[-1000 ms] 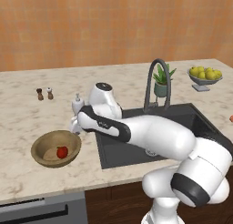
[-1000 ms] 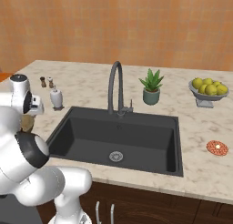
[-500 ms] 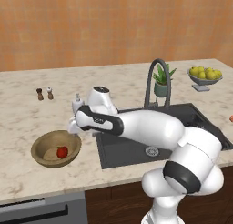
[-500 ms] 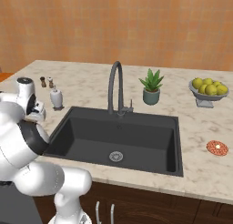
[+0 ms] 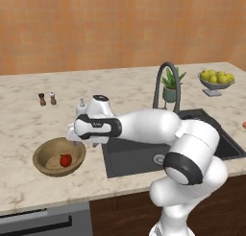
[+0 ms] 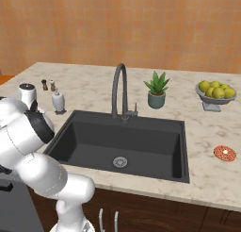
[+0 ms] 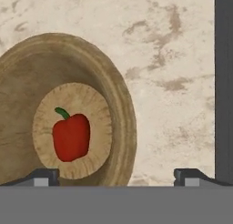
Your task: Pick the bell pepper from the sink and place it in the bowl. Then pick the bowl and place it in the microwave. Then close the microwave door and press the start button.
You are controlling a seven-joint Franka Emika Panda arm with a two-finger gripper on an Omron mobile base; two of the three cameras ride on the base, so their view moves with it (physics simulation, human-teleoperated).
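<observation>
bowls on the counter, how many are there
2. The wide tan wooden bowl sits on the counter left of the dark sink, with the small red bell pepper inside. The grey footed bowl of yellow-green fruit stands at the far right.

A pale marble-patterned counter (image 5: 29, 124) runs along the orange wall. A wooden bowl (image 5: 58, 156) sits on it near the front edge, just left of the dark sink (image 6: 122, 142) set into the counter. Two small shakers (image 5: 47, 99) stand side by side farther back on the left. A white soap bottle (image 6: 58, 102) stands beside the sink's far left corner. A potted plant (image 6: 156, 89) stands behind the sink, a grey bowl of yellow fruit (image 6: 215, 93) sits farther right, and a flat red-orange disc (image 6: 224, 153) lies right of the sink.
</observation>
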